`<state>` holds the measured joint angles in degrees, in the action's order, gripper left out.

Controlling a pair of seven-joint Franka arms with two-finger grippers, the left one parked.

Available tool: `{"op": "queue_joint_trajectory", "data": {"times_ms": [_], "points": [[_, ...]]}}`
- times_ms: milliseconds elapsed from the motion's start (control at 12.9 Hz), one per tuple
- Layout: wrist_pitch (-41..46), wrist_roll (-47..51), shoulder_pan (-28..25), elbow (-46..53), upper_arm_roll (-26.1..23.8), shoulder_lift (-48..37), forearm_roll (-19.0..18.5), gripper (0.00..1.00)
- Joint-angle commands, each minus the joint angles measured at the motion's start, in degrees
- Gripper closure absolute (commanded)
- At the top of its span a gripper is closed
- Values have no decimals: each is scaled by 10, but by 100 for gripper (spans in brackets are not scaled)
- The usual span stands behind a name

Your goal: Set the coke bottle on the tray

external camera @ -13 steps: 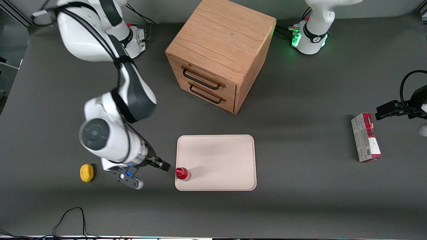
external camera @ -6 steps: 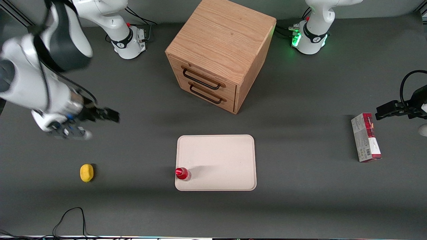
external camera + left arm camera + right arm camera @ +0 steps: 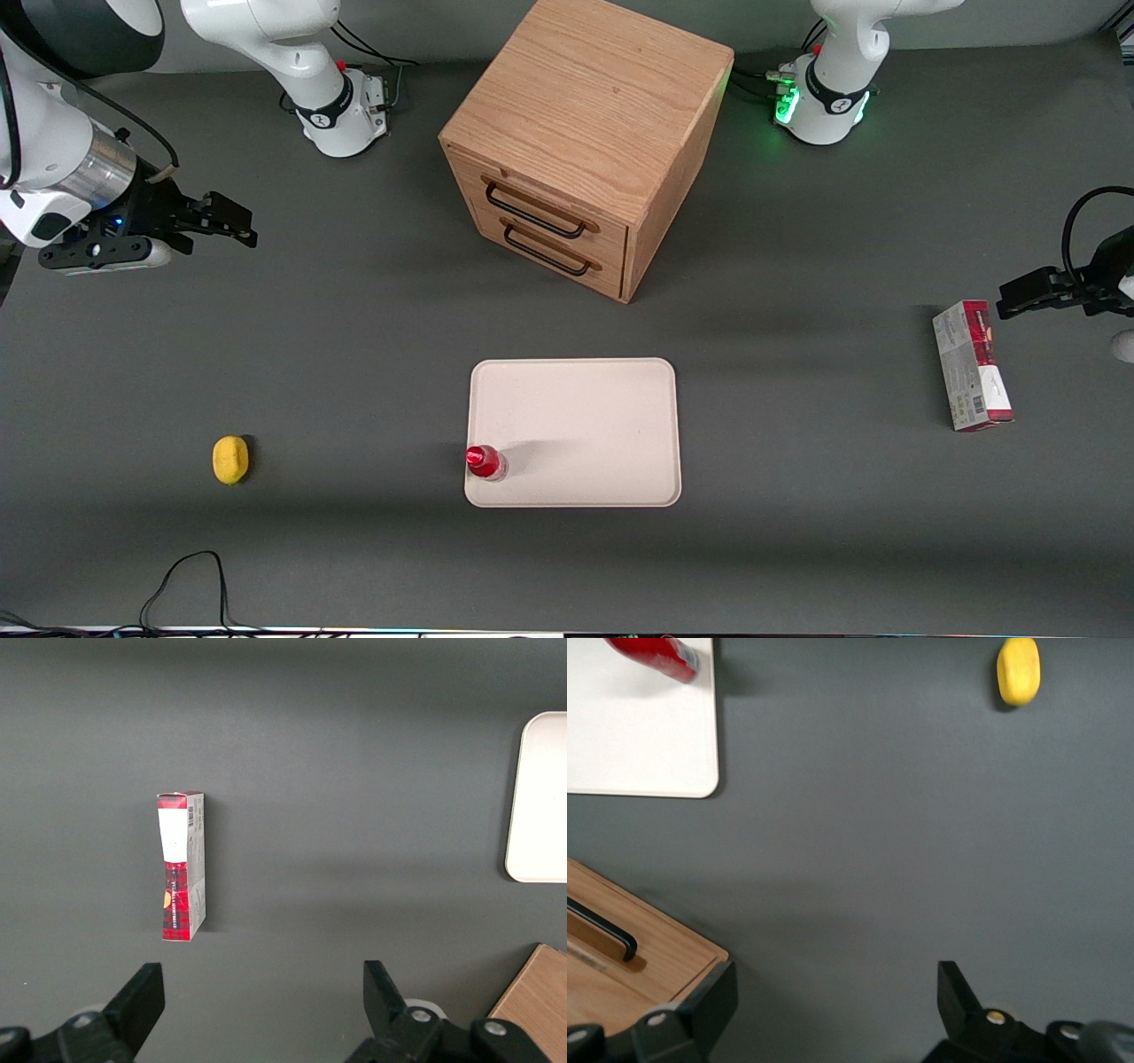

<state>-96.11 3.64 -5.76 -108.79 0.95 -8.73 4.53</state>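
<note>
- Front view — coke bottle [image 3: 485,462]: upright, long axis vertical, red cap up; stands on the tray [image 3: 585,416] just inside the rim at the corner nearest the camera on the working arm's side
- Front view — gripper [image 3: 237,225]: raised above bare tabletop [image 3: 354,354] toward the working arm's end, well apart from the bottle; jaws spread apart, nothing between them; fingers point nearly straight down
- Front view — key relation: bottle lies nearer the camera than the jaws and inward toward the table's middle; the working arm is much the nearer of the two
- Front view — other items: yellow lemon-like object [image 3: 230,460] on the tabletop, level with the bottle but farther toward the working arm's end; red-and-grey carton [image 3: 972,365] toward the parked arm's end
- Left wrist view — carton [image 3: 181,866] lying flat on the tabletop; two rounded corners of the tray [image 3: 540,806] visible; bottle not in view
- Right wrist view — jaws of the gripper [image 3: 837,997] apart and empty; bottle [image 3: 656,654] seen in part, on the tray [image 3: 638,744] beside a rounded corner; yellow object [image 3: 1018,671] apart on bare tabletop; cabinet [image 3: 629,966] edge with a dark handle
- Judgement: bottle rests on the tray and is free of the jaws, so placement looks complete; its nearness to the rim is the only risk
</note>
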Motion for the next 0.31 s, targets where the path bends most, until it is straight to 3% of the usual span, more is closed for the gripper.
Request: {"op": "queue_joint_trajectory", "data": {"times_ms": [0, 233], "points": [[18, -14, 19, 15, -12, 2, -7, 0], [46, -14, 16, 34, -12, 9, -7, 0]]}}
